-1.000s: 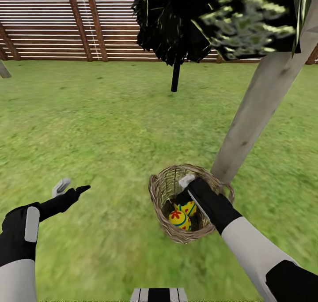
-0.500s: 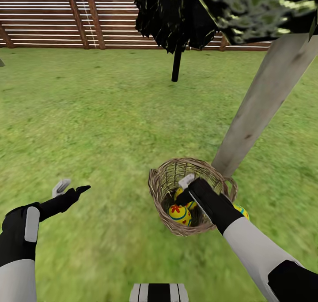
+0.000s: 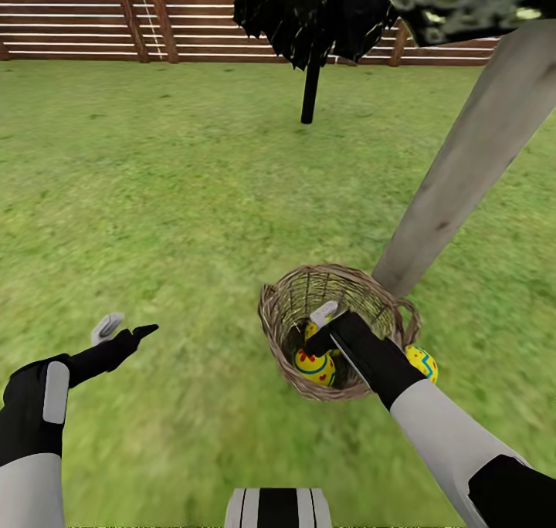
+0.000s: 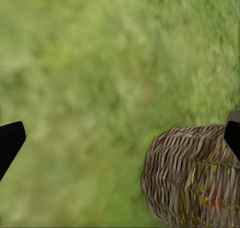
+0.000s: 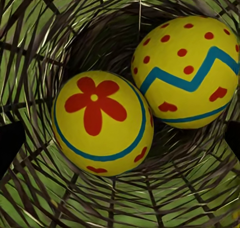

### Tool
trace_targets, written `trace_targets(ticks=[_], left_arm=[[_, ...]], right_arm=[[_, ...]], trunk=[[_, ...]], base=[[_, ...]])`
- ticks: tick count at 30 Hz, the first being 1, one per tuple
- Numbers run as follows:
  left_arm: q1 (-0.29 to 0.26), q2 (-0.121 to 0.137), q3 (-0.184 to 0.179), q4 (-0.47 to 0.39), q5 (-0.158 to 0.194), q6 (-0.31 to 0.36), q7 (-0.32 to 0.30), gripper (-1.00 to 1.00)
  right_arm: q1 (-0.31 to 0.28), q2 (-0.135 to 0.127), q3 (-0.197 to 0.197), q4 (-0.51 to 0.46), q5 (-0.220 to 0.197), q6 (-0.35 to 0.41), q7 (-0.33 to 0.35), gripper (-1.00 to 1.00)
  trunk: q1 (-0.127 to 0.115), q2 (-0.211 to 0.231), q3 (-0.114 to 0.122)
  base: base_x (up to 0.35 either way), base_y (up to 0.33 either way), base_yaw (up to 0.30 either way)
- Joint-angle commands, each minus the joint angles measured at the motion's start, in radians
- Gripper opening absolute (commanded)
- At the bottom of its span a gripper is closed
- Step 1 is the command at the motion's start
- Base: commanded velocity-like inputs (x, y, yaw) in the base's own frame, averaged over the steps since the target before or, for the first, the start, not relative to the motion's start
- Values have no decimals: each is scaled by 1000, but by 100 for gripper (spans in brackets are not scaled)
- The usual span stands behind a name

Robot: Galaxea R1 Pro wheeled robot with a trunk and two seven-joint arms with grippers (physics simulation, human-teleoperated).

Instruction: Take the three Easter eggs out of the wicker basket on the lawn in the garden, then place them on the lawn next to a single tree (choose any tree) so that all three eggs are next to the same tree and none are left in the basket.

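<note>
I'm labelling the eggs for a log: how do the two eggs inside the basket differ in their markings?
The flower egg shows a red flower inside a blue ring; the zigzag egg shows a blue zigzag band with scattered red dots. In the right wrist view the zigzag egg is cut off at the edge; the flower egg shows whole. Both are bright yellow, lying side by side in the wicker basket.
</note>
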Motion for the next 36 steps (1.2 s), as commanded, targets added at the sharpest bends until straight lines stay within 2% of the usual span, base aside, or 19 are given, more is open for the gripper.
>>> trace_targets(ticks=[1,15,19,27,32,36], left_arm=[[-1,0,2,0,-3,5,-6,100],[-2,0,3,0,-3,6,-6,100],[-1,0,2,0,-3,6,-6,100],[-1,0,2,1,-3,6,-6,100],[-1,0,2,1,-3,4,-6,100],[-1,0,1,1,-3,5,-6,100]], right_arm=[[-1,-1,2,-1,11,3,8,100],[-1,-6,2,0,17,-4,8,100],[-1,-14,-1,-2,17,-6,8,100],[-1,-16,-10,-1,17,-53,7,100],[-1,-14,-10,-2,17,-57,7,100],[-1,-13,-9,-2,16,-57,8,100]], trunk=[[0,-1,-5],[7,-4,-59],[8,-5,-74],[12,-7,-105],[12,-7,-105],[13,-7,-117]], base=[[0,0,0],[0,0,0],[0,0,0],[0,0,0],[0,0,0],[0,0,0]])
